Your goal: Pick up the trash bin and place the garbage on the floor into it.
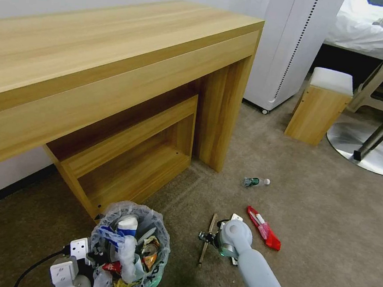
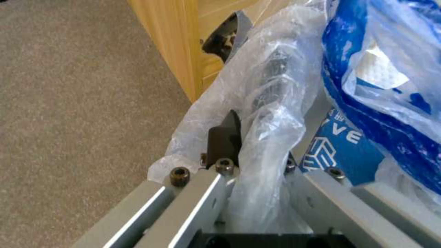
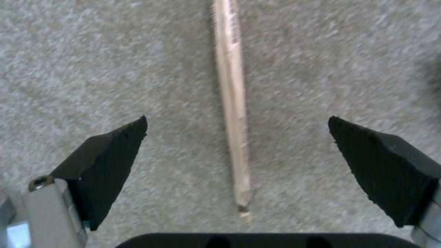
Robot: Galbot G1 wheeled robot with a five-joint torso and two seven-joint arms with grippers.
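Right gripper (image 3: 237, 120) hangs low over the beige carpet floor (image 1: 326, 225), jaws spread wide with the wooden stick (image 3: 232, 103) lying between them, untouched. Left gripper (image 2: 255, 151) pinches the bag-lined rim of the trash bin (image 1: 158, 229), which is full of litter, near the wooden desk (image 1: 118, 58). A red wrapper (image 1: 264, 229) and a green-labelled bottle (image 1: 255, 181) lie beyond the stick.

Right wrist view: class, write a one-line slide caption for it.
Right gripper, jaws open, poised over a wooden stick lying on the carpet.
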